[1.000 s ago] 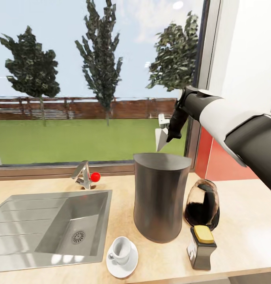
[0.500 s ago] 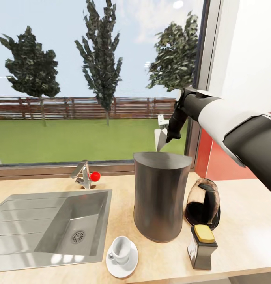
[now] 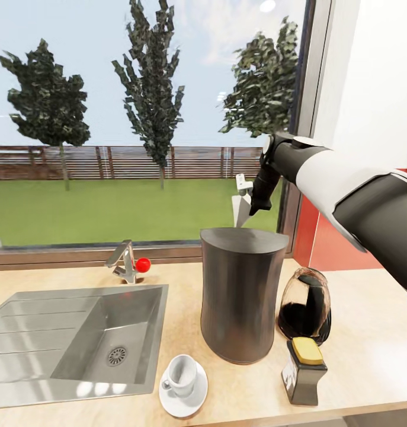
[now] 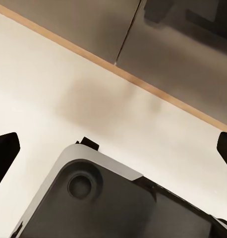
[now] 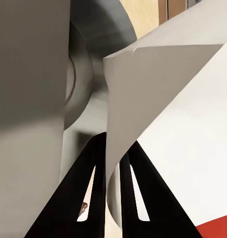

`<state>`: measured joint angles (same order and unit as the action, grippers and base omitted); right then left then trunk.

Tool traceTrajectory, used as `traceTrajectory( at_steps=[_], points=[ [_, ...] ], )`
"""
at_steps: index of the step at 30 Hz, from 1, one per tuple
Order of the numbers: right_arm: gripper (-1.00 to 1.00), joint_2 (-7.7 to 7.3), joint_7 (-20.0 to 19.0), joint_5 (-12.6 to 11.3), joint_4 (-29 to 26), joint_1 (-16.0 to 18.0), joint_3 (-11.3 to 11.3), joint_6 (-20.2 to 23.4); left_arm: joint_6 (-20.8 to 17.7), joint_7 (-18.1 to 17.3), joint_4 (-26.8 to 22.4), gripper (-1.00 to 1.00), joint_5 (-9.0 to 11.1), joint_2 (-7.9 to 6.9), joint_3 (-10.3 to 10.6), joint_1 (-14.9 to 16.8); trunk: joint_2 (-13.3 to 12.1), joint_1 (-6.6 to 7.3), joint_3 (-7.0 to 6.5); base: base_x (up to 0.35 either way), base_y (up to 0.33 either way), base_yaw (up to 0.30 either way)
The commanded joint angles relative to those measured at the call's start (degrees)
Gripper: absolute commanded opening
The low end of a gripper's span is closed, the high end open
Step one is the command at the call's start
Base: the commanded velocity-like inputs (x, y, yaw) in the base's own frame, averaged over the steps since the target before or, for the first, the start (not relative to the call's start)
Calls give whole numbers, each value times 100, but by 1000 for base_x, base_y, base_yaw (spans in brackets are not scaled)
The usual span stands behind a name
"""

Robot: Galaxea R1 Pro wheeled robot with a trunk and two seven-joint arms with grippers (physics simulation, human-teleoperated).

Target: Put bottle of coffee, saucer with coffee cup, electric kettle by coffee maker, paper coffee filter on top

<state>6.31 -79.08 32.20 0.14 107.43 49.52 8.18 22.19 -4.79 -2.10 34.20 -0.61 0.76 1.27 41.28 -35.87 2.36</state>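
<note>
The tall dark coffee maker (image 3: 242,296) stands on the beige countertop (image 3: 369,332). Just above the middle of its back rim hangs the paper coffee filter (image 3: 241,212), point down, with my right gripper (image 3: 251,203) shut on it. In the right wrist view the filter (image 5: 158,94) is pinched between the dark fingers (image 5: 84,188), with the maker's flat top (image 5: 86,69) beyond. The electric kettle (image 3: 304,305) sits at the maker's right, and the bottle of coffee (image 3: 303,370) stands in front of it. The coffee cup (image 3: 182,373) rests on the saucer (image 3: 187,400). My left gripper (image 4: 115,148) is open over pale floor.
A steel sink (image 3: 79,332) is set into the counter at the left, with a tap (image 3: 126,264) behind it. A large window runs along the back. A red panel (image 3: 321,243) and a white wall close off the right side.
My right gripper has edged slightly downward with the filter. Everything on the counter has stayed in place.
</note>
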Motion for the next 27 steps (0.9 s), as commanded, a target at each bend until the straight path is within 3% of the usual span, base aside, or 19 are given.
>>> traceTrajectory(
  at_steps=[1,16,17,27],
  points=[
    [-100,2,-19,40,2,6,-44,78,14,-48,8,100,61,-1,9,5,9,-2,11,0,0,0],
    [-100,-6,-7,41,4,-11,-47,49,22,-48,8,100,61,-1,4,5,9,-2,11,0,0,0],
    [100,-6,-5,41,4,-13,-47,26,22,-48,8,100,61,-1,4,5,9,-2,11,0,0,0],
    [100,1,15,50,81,-16,-40,-36,20,-48,8,100,61,-1,5,5,9,-2,11,0,0,0]
  ],
)
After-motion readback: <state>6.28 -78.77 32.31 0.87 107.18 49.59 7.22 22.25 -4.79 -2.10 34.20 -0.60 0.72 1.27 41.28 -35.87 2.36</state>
